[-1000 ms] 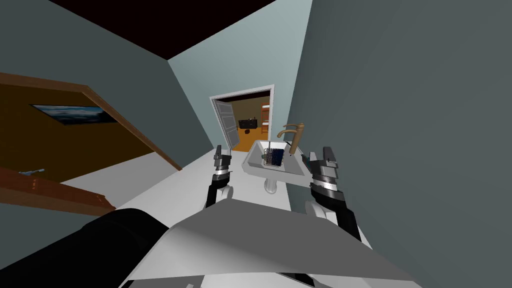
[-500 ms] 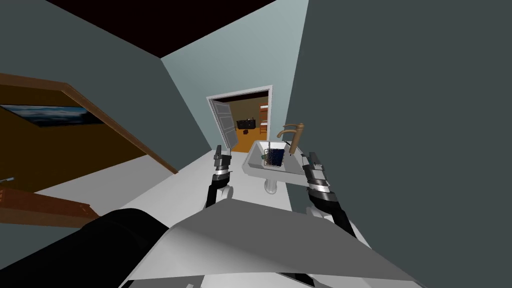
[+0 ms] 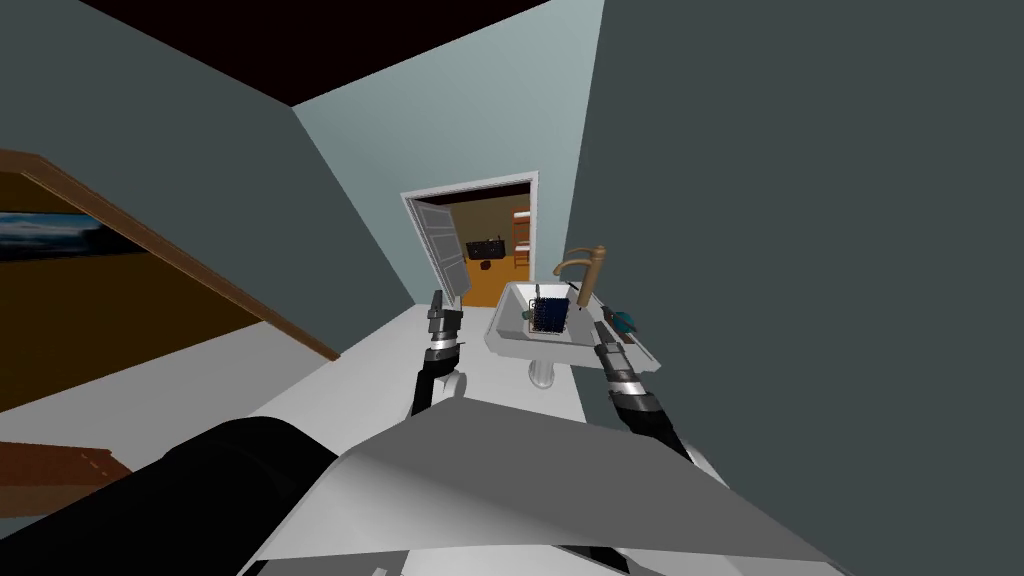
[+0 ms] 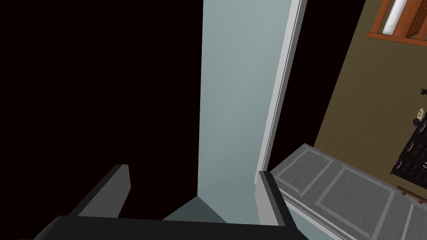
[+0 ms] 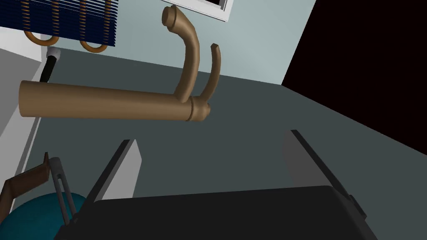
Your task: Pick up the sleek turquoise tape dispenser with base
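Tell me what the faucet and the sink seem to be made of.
Faucet: flat brownish tan, perhaps brushed bronze or brass, but no shine shows, so uncertain. Sink: plain white, smooth, pedestal form suggests ceramic; the render leaves it open.

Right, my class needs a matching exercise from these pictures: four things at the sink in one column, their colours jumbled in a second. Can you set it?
Things:
1. tap
2. tape dispenser
3. sink
4. rack in the basin

Colours:
A. turquoise
B. white
C. brown
D. dark blue

Pairs: 1-C, 2-A, 3-B, 4-D
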You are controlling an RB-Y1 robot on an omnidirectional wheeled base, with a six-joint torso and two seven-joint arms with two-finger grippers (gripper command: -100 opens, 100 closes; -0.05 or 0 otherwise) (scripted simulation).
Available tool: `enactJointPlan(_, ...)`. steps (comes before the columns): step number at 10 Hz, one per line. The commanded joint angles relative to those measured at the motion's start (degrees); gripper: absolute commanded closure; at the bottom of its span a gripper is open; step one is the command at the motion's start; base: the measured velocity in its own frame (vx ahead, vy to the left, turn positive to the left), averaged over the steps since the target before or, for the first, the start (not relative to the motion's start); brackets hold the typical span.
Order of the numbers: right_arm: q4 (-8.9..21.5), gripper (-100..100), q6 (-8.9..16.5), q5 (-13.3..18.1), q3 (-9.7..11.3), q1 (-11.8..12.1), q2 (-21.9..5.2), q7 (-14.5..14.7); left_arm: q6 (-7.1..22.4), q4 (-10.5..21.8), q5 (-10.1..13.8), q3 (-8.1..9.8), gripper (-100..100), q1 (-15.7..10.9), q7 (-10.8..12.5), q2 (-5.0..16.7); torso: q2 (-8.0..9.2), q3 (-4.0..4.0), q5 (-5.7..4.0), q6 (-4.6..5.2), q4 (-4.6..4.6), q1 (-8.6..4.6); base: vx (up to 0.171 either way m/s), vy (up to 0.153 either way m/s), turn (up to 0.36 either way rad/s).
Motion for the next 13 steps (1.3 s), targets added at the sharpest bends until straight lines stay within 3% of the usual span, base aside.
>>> enactJointPlan(1,2.9,-100,0.3,2.1,2.7,1.3,-2.9,0.4,0.0,0.0,0.0,0.00,0,0.0,0.0,0.0,0.00,0.00,0.00,0.00,0.00,0.00,0.043,0.156,-0.204)
enactJointPlan(2,3.5,-100,0.3,2.1,2.7,1.3,-3.9,0.4,0.0,0.0,0.0,0.00,0,0.0,0.0,0.0,-0.06,-0.03,0.03,-0.02,-0.01,0.13,0.023,0.105,-0.058)
enactJointPlan(3,5.9,-100,0.4,3.3,4.1,2.1,-5.8,0.4,0.0,0.0,0.0,0.00,0,0.0,0.0,0.0,-0.03,-0.02,0.02,-0.04,0.00,0.00,0.013,0.084,-0.108)
enactJointPlan(4,6.0,-100,0.4,3.3,4.1,2.1,-6.4,0.4,0.0,0.0,0.0,0.00,0,0.0,0.0,0.0,0.03,0.01,-0.01,-0.01,0.00,-0.08,0.003,0.068,-0.089)
enactJointPlan(5,8.4,-100,0.4,4.5,5.6,2.9,-8.6,0.4,0.0,0.0,0.0,0.00,0,0.0,0.0,0.0,0.04,0.03,-0.02,-0.04,0.02,-0.16,0.028,0.069,-0.133)
enactJointPlan(7,8.5,-100,0.4,4.5,5.6,2.9,-8.8,0.4,0.0,0.0,0.0,0.00,0,0.0,0.0,0.0,-0.04,-0.11,-0.16,-0.15,-0.18,-0.12,0.017,0.043,-0.045)
enactJointPlan(8,10.3,-100,0.5,5.7,7.2,3.7,-11.4,0.4,0.0,0.0,0.0,0.00,0,0.0,0.0,0.0,-0.11,-0.25,-0.30,-0.27,-0.38,-0.10,0.027,0.051,-0.088)
enactJointPlan(10,11.1,-100,0.5,5.7,7.2,3.7,-11.4,0.4,0.0,0.0,0.0,0.00,0,0.0,0.0,0.0,-0.17,-0.53,-0.54,-0.29,-0.88,0.21,-0.001,0.068,-0.046)
enactJointPlan(12,16.0,-100,0.6,8.2,10.2,5.4,-15.5,0.3,0.0,0.0,0.0,0.00,0,0.0,0.0,0.0,-0.11,-0.49,-0.53,-0.26,-0.87,0.20,-0.004,0.105,-0.156)
enactJointPlan(13,16.6,-100,0.6,8.2,10.2,5.4,-16.4,0.3,0.0,0.0,0.0,0.00,0,0.0,0.0,0.0,-0.18,-0.53,-0.49,-0.27,-0.88,0.42,0.024,0.116,-0.094)
